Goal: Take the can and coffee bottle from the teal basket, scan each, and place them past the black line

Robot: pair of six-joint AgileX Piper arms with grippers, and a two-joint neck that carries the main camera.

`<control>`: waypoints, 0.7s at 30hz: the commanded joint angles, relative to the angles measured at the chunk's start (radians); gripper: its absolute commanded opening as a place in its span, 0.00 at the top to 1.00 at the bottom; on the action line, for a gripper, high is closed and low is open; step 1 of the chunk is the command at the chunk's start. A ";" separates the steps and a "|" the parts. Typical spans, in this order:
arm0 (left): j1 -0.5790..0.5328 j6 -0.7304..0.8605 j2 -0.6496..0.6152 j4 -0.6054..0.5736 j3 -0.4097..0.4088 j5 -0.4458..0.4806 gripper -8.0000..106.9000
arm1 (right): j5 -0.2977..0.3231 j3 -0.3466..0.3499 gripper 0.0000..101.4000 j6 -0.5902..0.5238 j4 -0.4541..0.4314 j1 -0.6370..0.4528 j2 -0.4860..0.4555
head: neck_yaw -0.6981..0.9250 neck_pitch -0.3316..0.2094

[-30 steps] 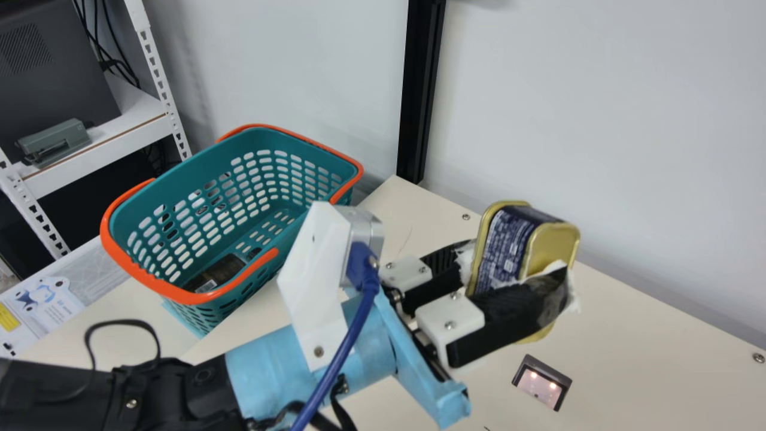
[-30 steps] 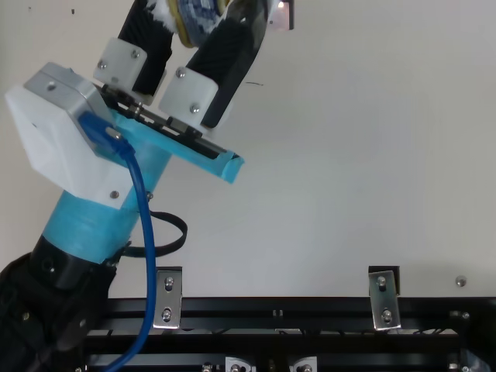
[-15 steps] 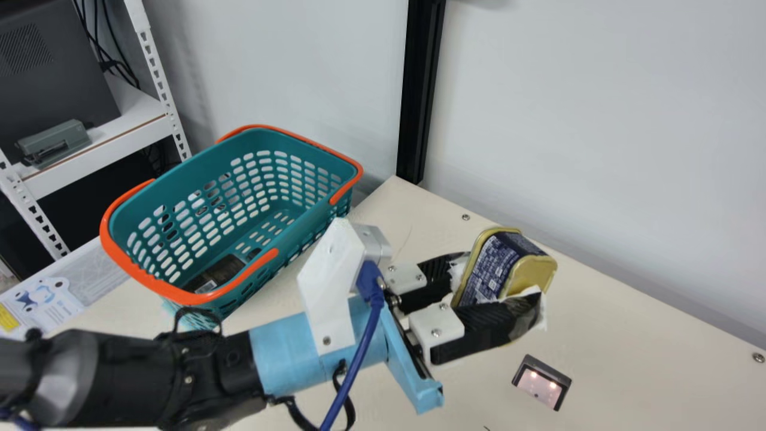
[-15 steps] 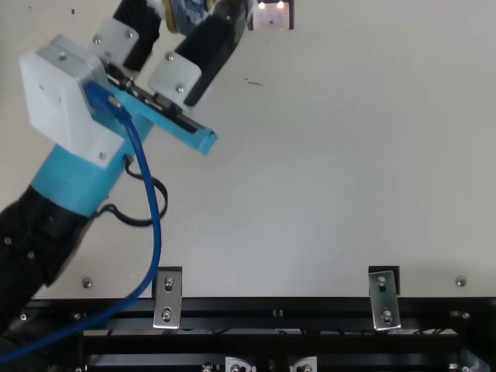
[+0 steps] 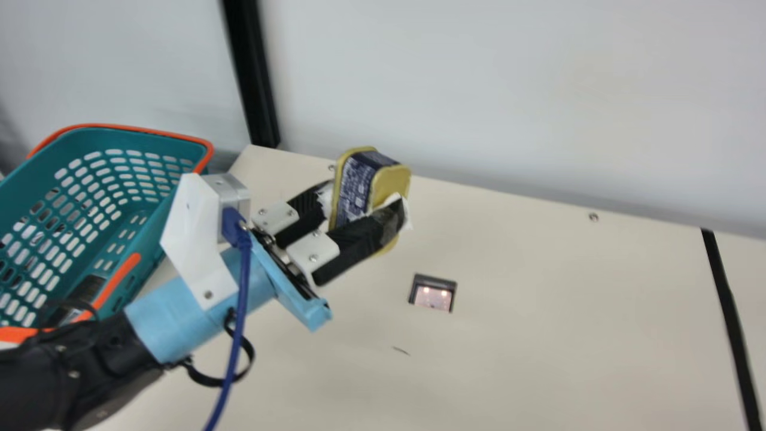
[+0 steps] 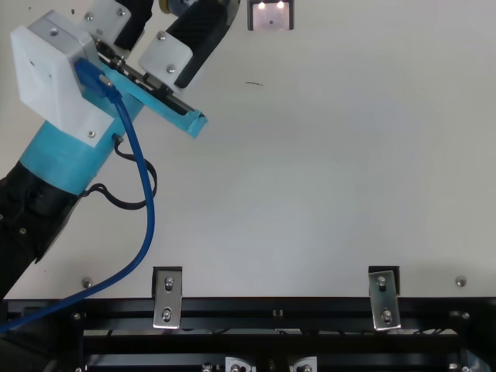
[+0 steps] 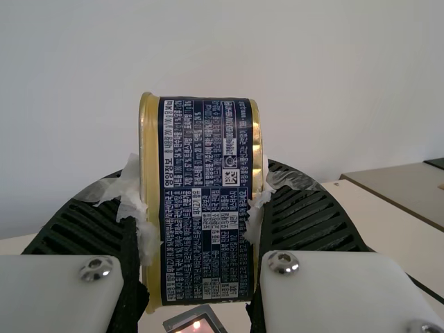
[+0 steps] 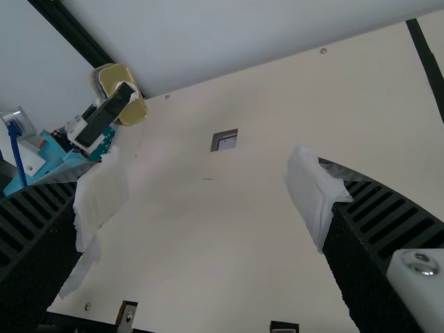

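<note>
While clasping the navy-labelled, gold-rimmed metal can [image 7: 207,208] near upright in the black, ribbed left pincer [image 5: 362,205] above the cream counter [image 5: 568,335], best bring it rightward and down to the small dark-framed scanner [image 5: 434,297], avoiding the spread, empty right pincer [image 8: 208,196].

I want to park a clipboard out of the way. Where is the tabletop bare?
Between the scanner and the black line, the tabletop is bare. So is the stretch from the scanner to the metal brackets, bar a thin dark mark. It is crowded toward the teal basket, where the left gripper holds the can.
</note>
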 commanded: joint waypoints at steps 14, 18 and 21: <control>0.000 0.000 0.000 0.000 0.000 0.000 0.84 | 0.000 0.000 0.00 0.000 0.000 0.000 0.000 | -0.073 0.034; -0.004 0.005 0.003 -0.006 0.000 -0.002 0.84 | 0.000 0.000 0.00 0.000 0.000 0.000 0.000 | -0.073 0.034; -0.015 0.047 0.040 -0.026 -0.004 -0.017 0.84 | 0.000 0.000 0.00 0.000 0.000 0.000 0.000 | -0.073 0.034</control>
